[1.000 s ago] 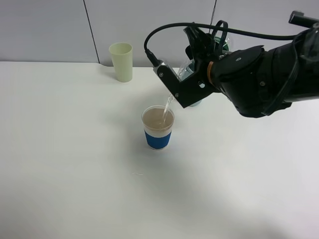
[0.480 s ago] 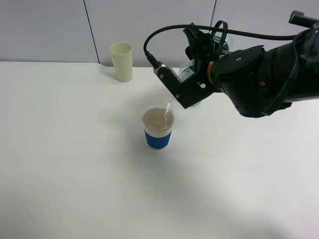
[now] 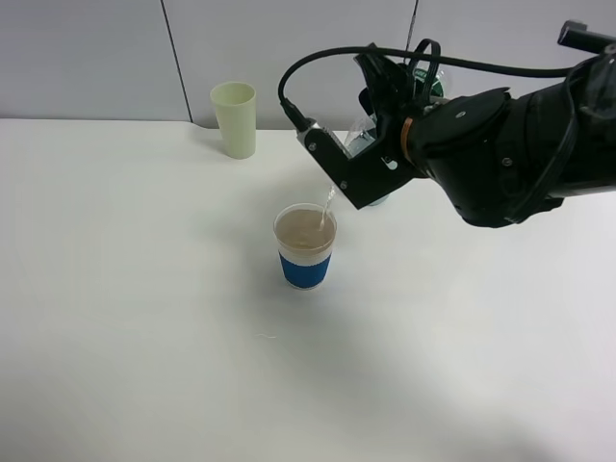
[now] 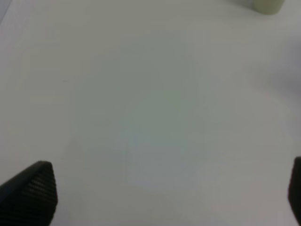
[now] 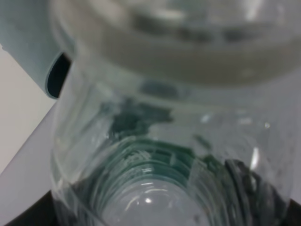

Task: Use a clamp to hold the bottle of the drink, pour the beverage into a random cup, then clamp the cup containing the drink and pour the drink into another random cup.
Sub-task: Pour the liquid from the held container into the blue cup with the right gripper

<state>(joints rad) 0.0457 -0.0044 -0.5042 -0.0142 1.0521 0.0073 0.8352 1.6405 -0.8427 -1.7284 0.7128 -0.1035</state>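
The bottle [image 3: 358, 135] hung tilted over the blue cup [image 3: 306, 252], pinched in my right fingers [image 3: 351, 173], left fingers [image 4: 30, 193] spread idle, and with the cup looking nearly full, more tilt risked flooding drink [image 3: 325, 204] onto the surface [image 3: 144, 337].

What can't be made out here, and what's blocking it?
Clear plastic bottle: blurred close-up in right wrist view; black right arm hides most of it in exterior high view.
Pale green cup: contents too small to tell from exterior high; cut by left wrist view's edge.
Left gripper: only fingertips, at frame edges.
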